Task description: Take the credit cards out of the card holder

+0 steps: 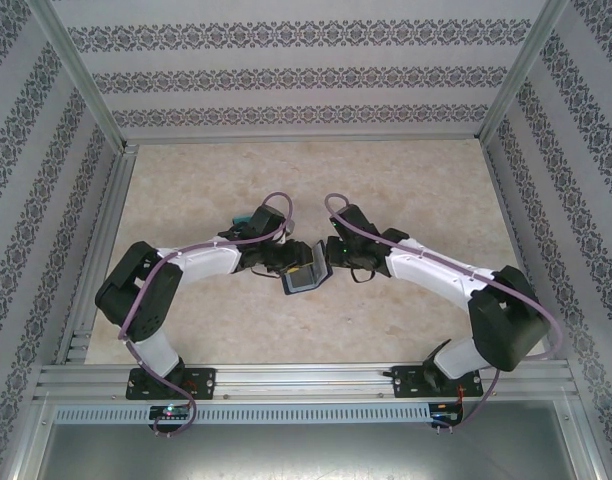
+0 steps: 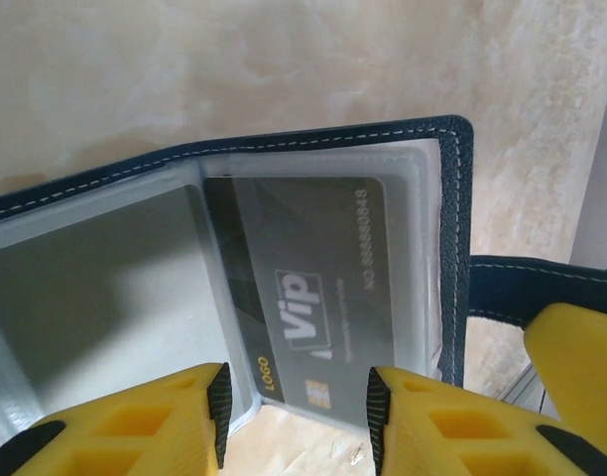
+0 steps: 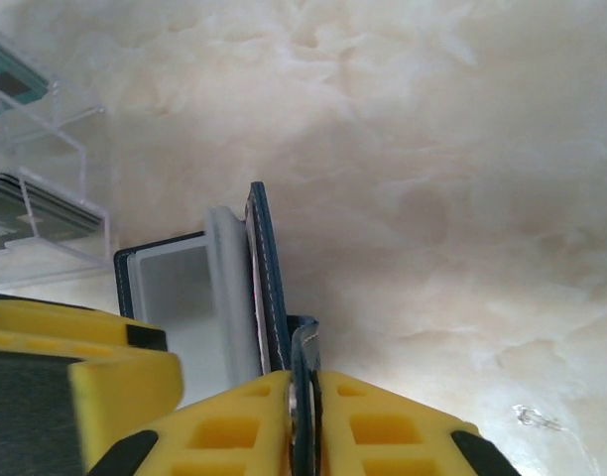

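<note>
- Our right end effector [image 3: 303,421] is clamped on the tab of the holder [image 2: 452,228], holding it open over the worktop [image 3: 432,149].
- 1 card [image 2: 313,288] sits in the clear pocket [image 2: 418,268]. Its long axis points at our left end effector [image 2: 299,412], the nearer one.
- That end effector stands half open, straddling the card's near end with no clear grip.
- We judge a straight pull back has room, while the pocket walls block sideways moves.

One card holder [image 2: 454,248], two arms [image 1: 201,262] [image 1: 426,265]

Frame edge cuts card holder [image 2: 452,218] open flap; grey card [image 2: 313,288] small print blurred, perhaps number.
</note>
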You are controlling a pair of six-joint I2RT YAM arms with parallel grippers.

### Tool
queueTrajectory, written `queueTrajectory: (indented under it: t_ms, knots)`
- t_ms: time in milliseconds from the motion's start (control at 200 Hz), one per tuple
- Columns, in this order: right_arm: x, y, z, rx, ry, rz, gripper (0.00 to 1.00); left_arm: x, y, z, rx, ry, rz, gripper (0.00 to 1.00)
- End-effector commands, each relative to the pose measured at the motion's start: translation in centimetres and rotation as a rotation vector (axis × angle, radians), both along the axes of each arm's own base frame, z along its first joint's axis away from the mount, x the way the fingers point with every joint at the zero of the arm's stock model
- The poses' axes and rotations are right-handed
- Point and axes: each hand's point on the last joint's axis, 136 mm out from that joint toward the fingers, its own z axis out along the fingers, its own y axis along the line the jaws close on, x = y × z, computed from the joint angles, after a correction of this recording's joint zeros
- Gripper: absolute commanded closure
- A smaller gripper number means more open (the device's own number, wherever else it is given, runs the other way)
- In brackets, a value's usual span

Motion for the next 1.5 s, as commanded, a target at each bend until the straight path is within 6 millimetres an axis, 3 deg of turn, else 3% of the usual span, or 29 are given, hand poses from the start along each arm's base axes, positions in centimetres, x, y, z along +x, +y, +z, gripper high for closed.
queueTrajectory:
  t_ms: [0, 180, 245, 320, 455, 610, 749, 924, 1099, 1494]
  knots:
    - [-0.1, -0.2, -0.2, -0.092, -0.002, 0.036, 0.84, -0.3, 0.7, -1.9, 0.043, 0.054, 0.02, 0.57]
    - [-0.3, -1.5, -0.5, -0.122, 0.006, -0.011, 0.84, -0.3, 0.5, -2.3, 0.038, 0.064, 0.011, 0.57]
    - [-0.5, -2.4, -0.8, -0.122, 0.018, -0.036, 0.71, -0.3, 0.3, -2.3, 0.033, 0.065, 0.003, 0.57]
    - [-0.6, -2.9, -0.3, -0.125, 0.001, -0.043, 0.7, -0.3, 0.1, -2.3, 0.026, 0.068, -0.008, 0.56]
    - [-0.3, -3.0, 1.7, -0.126, -0.052, -0.027, 0.57, -0.5, -0.1, -2.5, 0.022, 0.071, -0.026, 0.52]
    - [0.1, -1.3, 3.6, -0.104, -0.084, 0.032, 0.54, -0.6, -0.3, -2.6, 0.018, 0.076, -0.038, 0.52]
    - [0.3, 1.3, 3.5, -0.072, -0.058, 0.101, 0.62, -0.8, -0.4, -2.9, 0.03, 0.09, -0.05, 0.52]
    - [0.4, 2.7, 1.6, -0.068, 0.002, 0.129, 0.68, -0.9, -0.1, -2.8, 0.043, 0.087, -0.049, 0.52]
    - [-0.1, 1.6, -1.3, -0.098, 0.071, 0.11, 0.8, -0.9, 0.0, -2.8, 0.053, 0.087, -0.046, 0.53]
    - [-1.5, -0.2, -6.3, -0.16, 0.178, 0.101, 0.84, -0.5, 0.5, -1.5, 0.085, 0.06, -0.036, 0.55]
